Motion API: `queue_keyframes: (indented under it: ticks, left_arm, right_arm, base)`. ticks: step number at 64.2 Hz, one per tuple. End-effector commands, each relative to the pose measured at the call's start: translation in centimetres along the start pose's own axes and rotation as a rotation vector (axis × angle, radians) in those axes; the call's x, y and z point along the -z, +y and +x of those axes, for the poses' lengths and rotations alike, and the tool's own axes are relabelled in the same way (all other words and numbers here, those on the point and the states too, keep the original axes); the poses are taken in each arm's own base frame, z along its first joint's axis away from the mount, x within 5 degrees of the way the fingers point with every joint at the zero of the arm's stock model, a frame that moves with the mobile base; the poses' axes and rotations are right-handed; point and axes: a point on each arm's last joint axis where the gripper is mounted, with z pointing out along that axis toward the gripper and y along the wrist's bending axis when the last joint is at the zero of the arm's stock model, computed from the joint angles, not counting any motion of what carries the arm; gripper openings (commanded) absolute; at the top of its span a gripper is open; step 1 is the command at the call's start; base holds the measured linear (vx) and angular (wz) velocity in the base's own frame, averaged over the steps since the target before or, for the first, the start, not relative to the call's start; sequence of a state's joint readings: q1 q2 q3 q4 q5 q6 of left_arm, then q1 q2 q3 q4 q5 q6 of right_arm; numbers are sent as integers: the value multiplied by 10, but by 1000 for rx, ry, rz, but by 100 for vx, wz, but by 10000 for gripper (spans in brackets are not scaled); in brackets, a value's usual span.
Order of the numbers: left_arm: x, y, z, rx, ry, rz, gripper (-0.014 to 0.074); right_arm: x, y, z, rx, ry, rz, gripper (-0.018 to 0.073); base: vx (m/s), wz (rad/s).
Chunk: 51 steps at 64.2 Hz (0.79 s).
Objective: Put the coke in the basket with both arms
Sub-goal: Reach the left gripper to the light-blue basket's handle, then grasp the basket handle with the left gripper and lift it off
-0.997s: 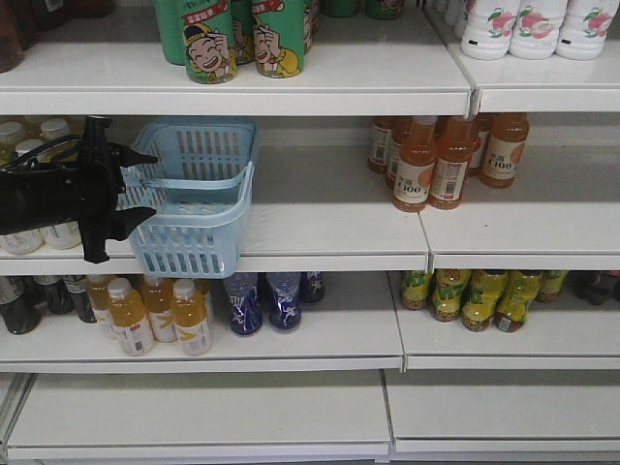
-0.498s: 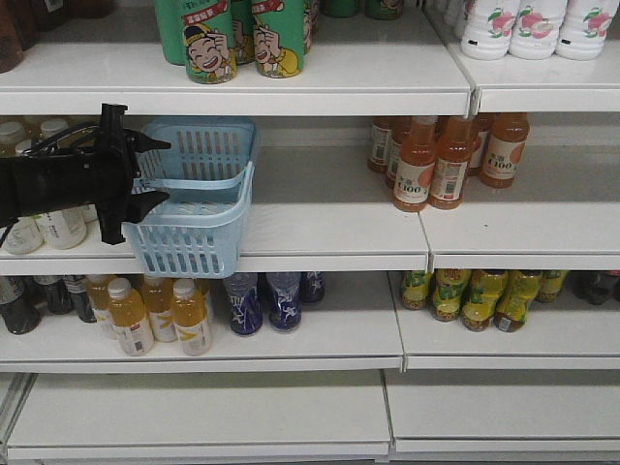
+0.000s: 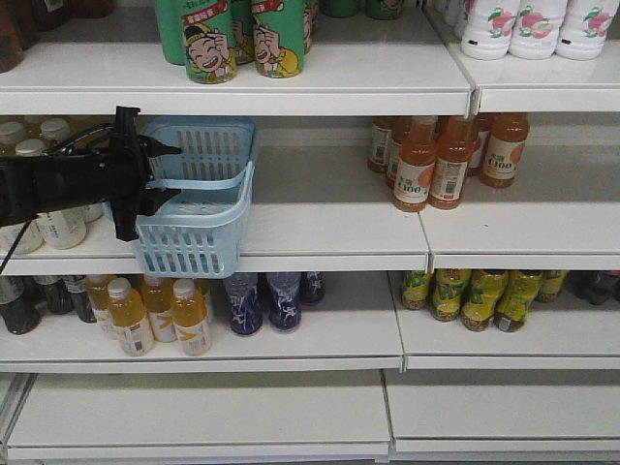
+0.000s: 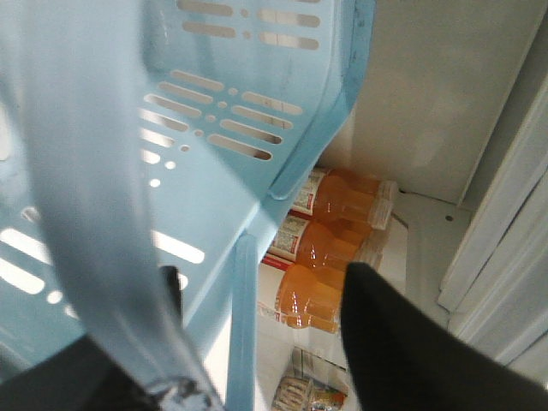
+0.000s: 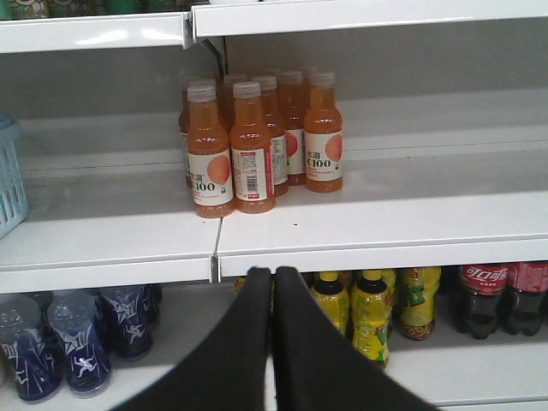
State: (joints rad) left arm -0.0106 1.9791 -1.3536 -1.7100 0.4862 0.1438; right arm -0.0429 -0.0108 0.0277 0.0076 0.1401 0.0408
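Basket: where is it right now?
Front view, left: the basket sits at the front edge of the middle shelf, left tool straddling its left rim.

Soft, even light falls from above on the white shelves (image 3: pixel 329 208), leaving dim recesses under each board. In the left wrist view the basket (image 4: pixel 248 180) looms close, blurred and washed pale

We see white shelves (image 3: pixel 320 223). Top: green cans (image 3: pixel 242 39), white btls (image 3: pixel 528 27). Mid: basket (image 3: pixel 194 247) at front edge, orange btls (image 3: pixel 441 160). Lower: yellow btls (image 3: pixel 155 315), blue btls (image 3: pixel 263 302), lime btls (image 3: pixel 475 298) rt.
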Motion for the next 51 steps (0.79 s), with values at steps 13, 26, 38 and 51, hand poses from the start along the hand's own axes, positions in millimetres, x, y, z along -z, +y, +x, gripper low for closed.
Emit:
queue_keyframes:
  ticks: [13, 26, 38, 51]
  left_arm:
    - [14, -33, 14, 21, 59, 117, 82]
    - [15, -34, 19, -125, 108, 134, -8]
    - [17, -36, 29, -284, 216, 183, -8]
    - [24, -39, 45, -390, 383, 260, -8]
  right_arm:
    - [1, 0, -4, 11, -84, 2, -9]
    - [1, 0, -4, 11, -84, 2, -9]
    - [1, 0, -4, 11, -84, 2, -9]
    - [1, 0, -4, 11, -84, 2, -9]
  base:
    - [0, 0]
    - [0, 0]
    - [0, 0]
    - [0, 0]
